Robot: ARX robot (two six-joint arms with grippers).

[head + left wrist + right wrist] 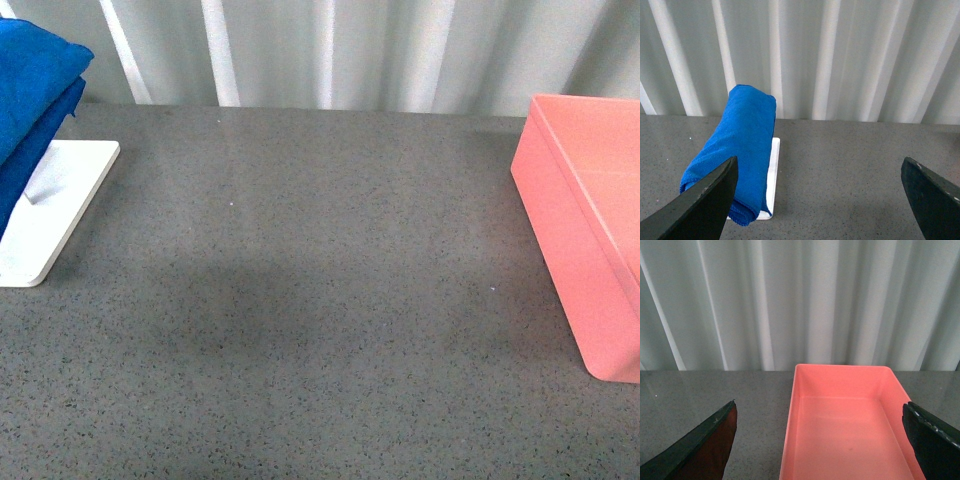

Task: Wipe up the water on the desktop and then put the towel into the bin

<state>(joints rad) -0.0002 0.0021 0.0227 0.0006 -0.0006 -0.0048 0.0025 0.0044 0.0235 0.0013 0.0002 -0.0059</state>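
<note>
Over on the left, towel (740, 140) draped on its white stand (773, 175); left gripper (820, 170) and right gripper (820, 410) both spread wide, touching nothing; right one faces the bin (840, 425).

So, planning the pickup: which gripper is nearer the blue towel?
Left. The left gripper faces the towel close ahead; the right gripper faces the bin instead.
</note>
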